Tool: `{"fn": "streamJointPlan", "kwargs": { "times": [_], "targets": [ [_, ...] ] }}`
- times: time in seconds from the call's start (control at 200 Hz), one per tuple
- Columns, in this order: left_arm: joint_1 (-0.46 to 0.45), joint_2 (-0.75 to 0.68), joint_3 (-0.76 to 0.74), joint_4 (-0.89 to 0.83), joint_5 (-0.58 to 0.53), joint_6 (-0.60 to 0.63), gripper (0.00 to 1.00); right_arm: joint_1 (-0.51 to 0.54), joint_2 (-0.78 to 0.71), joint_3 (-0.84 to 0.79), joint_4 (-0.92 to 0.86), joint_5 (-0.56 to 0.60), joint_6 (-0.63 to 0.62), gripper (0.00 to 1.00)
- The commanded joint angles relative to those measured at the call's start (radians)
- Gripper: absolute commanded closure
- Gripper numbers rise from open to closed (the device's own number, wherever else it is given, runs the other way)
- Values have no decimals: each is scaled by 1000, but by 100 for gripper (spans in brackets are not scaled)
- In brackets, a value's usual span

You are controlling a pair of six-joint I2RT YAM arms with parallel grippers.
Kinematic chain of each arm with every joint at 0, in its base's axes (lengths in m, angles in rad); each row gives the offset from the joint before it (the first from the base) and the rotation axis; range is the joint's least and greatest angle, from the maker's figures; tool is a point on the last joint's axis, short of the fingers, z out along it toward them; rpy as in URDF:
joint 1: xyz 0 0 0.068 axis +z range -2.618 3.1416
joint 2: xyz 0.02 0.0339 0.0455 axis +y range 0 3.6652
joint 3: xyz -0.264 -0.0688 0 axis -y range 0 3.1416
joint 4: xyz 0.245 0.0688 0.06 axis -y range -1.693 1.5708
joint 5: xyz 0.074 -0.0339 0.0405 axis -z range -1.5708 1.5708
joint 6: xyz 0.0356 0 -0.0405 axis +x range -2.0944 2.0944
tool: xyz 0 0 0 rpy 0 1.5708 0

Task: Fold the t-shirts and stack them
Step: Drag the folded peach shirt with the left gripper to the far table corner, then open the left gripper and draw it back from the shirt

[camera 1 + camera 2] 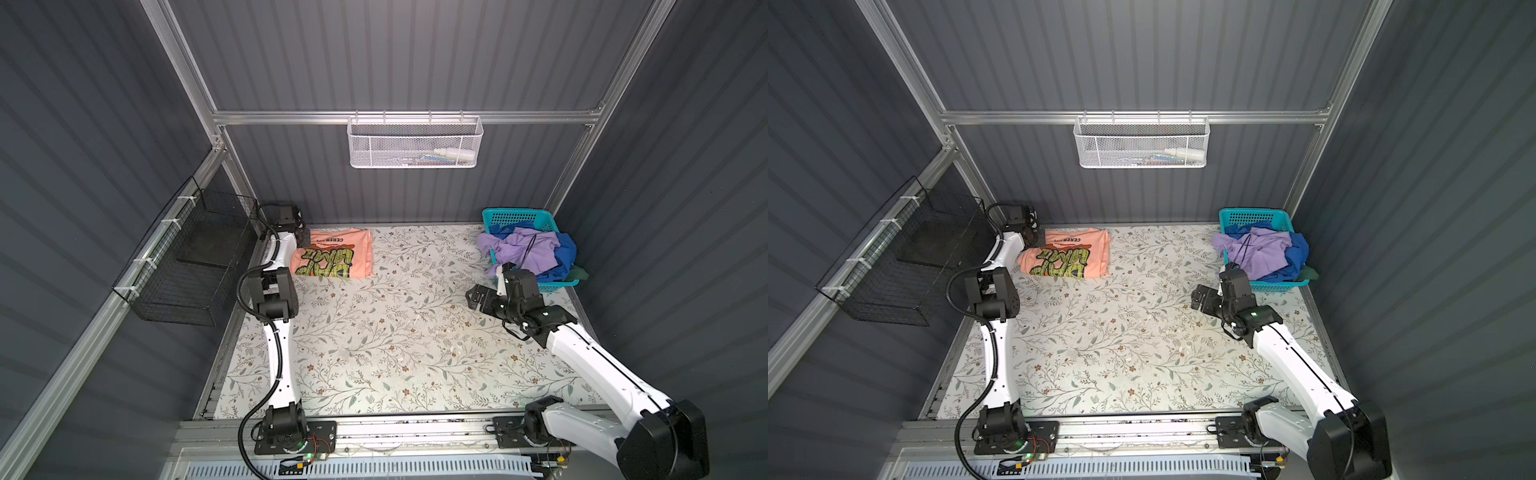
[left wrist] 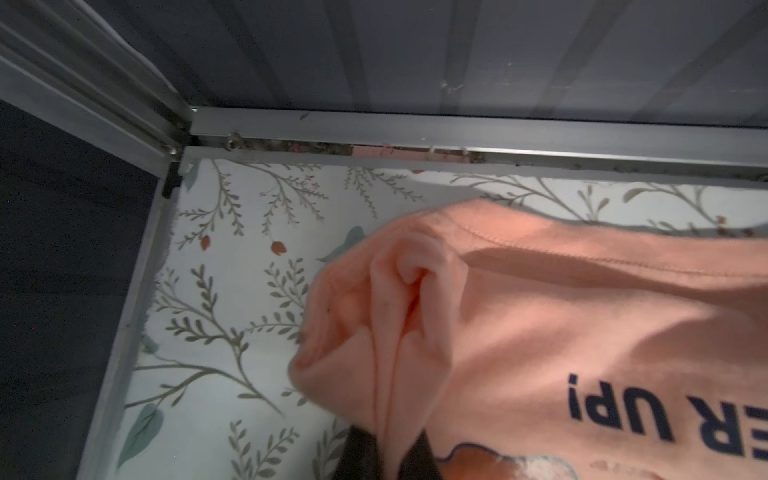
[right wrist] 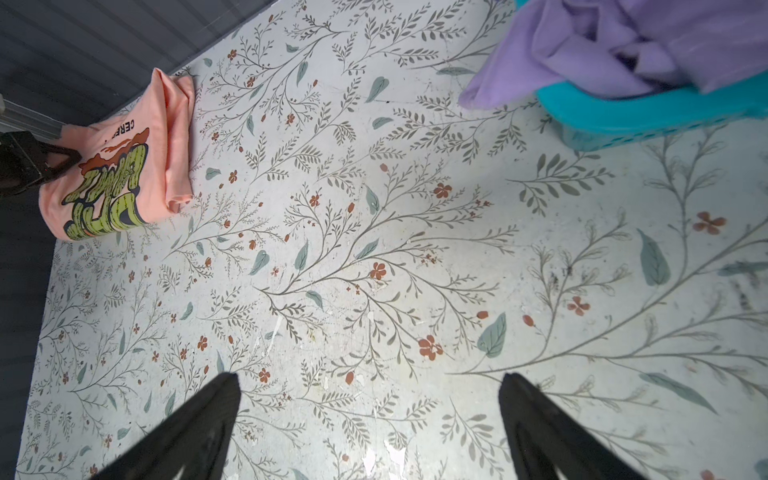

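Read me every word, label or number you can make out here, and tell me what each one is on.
"ER UP!": on the peach t-shirt, beginning cut off in the left wrist view.
"CERER": the black lettering on it in a top view, blurred, unsure.
Yellow-green graphic: letters too stylised to read.
Nothing else legible.

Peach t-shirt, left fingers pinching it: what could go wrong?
The left gripper is shut on a bunched corner of the folded peach t-shirt; retracting without opening may undo the fold.
The lavender t-shirt drapes over the teal basket rim atop the blue t-shirt; the open right gripper might lift both.
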Motion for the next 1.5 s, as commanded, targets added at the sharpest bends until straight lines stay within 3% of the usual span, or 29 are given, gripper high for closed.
{"fn": "streamJointPlan", "kwargs": {
  "times": [0.0,0.24,0.49,0.51,0.53,0.55,0.59,0.67,0.74,1.036,1.191,1.496],
  "targets": [
    [7,-35,7,-5,-170,48,100,3,36,0,28,-14,-3,1],
    [7,-42,-5,63,-309,96,100,2,71,27,29,-49,-18,1],
    [10,-43,-31,137,-379,146,100,3,38,9,19,-76,-26,2],
    [9,-40,-29,137,-374,150,91,3,36,9,17,-78,-26,2],
    [9,-37,-29,138,-370,153,73,2,31,9,17,-78,-26,2],
    [9,-36,-31,139,-368,155,63,2,29,9,14,-79,-27,2],
    [8,-35,-34,142,-377,152,57,2,22,7,13,-79,-26,1],
    [8,-40,-32,147,-401,129,19,3,18,5,9,-76,-26,1],
    [7,-54,-41,141,-386,108,1,3,19,2,8,-74,-23,1],
    [-27,-177,-268,212,-318,63,0,2,-26,-15,22,-83,-7,1],
    [-66,-289,-474,357,-288,48,0,2,-38,-24,27,-91,0,1],
    [-204,-461,-724,500,-303,-28,0,3,-77,-34,22,-60,-16,1]
  ]
}}
